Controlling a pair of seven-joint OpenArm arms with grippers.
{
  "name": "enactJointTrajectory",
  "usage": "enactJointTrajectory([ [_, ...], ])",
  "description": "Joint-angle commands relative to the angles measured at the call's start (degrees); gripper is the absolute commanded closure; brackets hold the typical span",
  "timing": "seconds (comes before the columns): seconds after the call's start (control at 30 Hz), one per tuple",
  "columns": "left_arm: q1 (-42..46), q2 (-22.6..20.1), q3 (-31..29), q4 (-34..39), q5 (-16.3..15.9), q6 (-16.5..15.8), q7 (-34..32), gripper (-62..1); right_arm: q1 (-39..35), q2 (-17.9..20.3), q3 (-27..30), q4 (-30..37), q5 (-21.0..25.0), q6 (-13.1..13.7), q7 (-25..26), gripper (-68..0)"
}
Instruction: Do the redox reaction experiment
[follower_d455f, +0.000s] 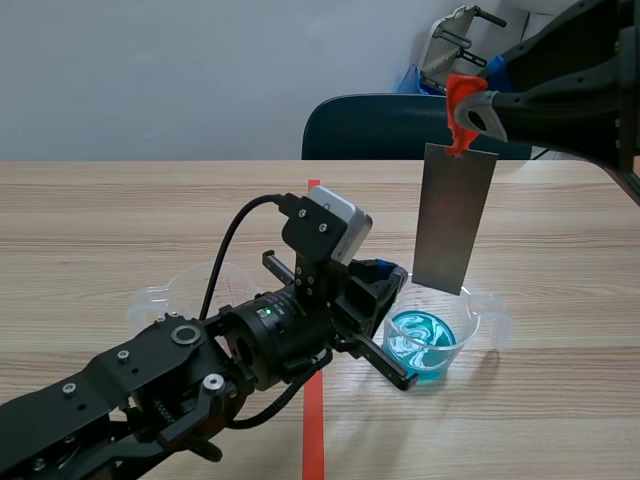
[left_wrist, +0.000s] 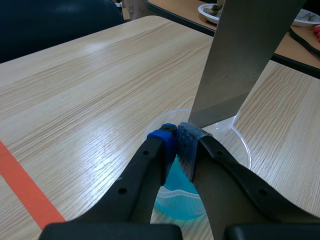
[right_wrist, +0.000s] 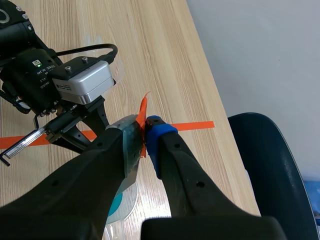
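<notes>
1. Near the middle of the tabletop (follower_d455f: 100, 220), the left gripper (left_wrist: 177, 135) is clamped on the rim of the beaker (follower_d455f: 478, 330).
2. Raised toward the far edge, the right gripper (right_wrist: 145, 132) pinches the orange clip (follower_d455f: 460, 110).
3. The metal plate (follower_d455f: 455, 220) hangs upright from that clip, its lower edge over the beaker.
4. The beaker holds blue liquid (follower_d455f: 420, 340).

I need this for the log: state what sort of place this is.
Probably an office-like room used as a robot test bench: a wood-grain table with orange tape marks, a dark chair behind it, and a beaker of blue liquid under a metal plate hanging from the right pincer.
</notes>
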Motion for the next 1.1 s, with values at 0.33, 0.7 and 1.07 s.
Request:
enactJointTrajectory([
  [0.33, 0.90, -4.00, -0.59, 2.38, -1.53, 0.35, -1.18, -2.5, 0.83, 0.00, 0.39, 0.52, 0.63, -0.24, 0.87, -0.8],
  [0.7, 12.63, -15.26, -6.60, 14.53, -1.40, 0.31, -1.73, -3.0, 0.83, 0.00, 0.39, 0.52, 0.63, -0.24, 0.87, -0.8],
  [1.07, 22.86, -22.51, -7.52, 23.02, 2.25, 2.60, -6.23, -38.3, 0.83, 0.00, 0.39, 0.52, 0.61, -0.24, 0.87, -0.8],
])
